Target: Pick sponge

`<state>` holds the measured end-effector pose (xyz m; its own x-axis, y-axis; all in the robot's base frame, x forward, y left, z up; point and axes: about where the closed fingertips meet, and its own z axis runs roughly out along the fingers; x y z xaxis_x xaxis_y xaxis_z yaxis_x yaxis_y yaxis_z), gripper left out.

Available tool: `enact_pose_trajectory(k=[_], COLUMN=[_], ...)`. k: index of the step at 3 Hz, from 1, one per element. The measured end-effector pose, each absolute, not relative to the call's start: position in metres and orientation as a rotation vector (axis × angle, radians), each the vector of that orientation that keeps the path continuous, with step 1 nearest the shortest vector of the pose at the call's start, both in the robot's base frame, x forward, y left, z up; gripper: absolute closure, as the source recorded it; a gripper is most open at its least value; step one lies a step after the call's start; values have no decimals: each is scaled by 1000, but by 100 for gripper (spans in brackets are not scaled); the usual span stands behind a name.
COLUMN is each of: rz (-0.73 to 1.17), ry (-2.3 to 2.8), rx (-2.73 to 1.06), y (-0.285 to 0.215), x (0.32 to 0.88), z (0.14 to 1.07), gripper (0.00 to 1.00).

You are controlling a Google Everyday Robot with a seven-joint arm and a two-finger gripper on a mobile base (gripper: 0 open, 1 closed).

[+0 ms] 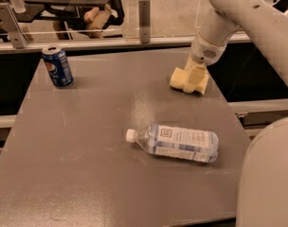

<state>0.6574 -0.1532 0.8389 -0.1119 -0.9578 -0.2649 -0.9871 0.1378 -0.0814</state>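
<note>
The sponge (178, 78) is a pale yellow foam block lying on the grey table (87, 141) near its far right edge. My gripper (197, 85) hangs from the white arm (238, 18) and is down around the sponge's middle, touching or overlapping it. The middle part of the sponge is hidden behind the gripper.
A clear water bottle (175, 142) lies on its side in the middle right of the table. A blue soda can (58, 66) stands at the far left. A glass barrier with metal posts (144, 14) runs along the far edge. Part of the robot's white body (269, 178) fills the lower right.
</note>
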Motion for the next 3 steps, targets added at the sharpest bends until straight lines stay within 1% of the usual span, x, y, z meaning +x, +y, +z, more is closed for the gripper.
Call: enact_pose_trajectory(k=[1, 2, 3], rz=[141, 145, 165], ry=[2144, 2089, 2010], rx=[-1912, -1930, -1957], y=[-147, -133, -116], x=[656, 650, 638], z=[858, 890, 923], gripper=[79, 99, 100])
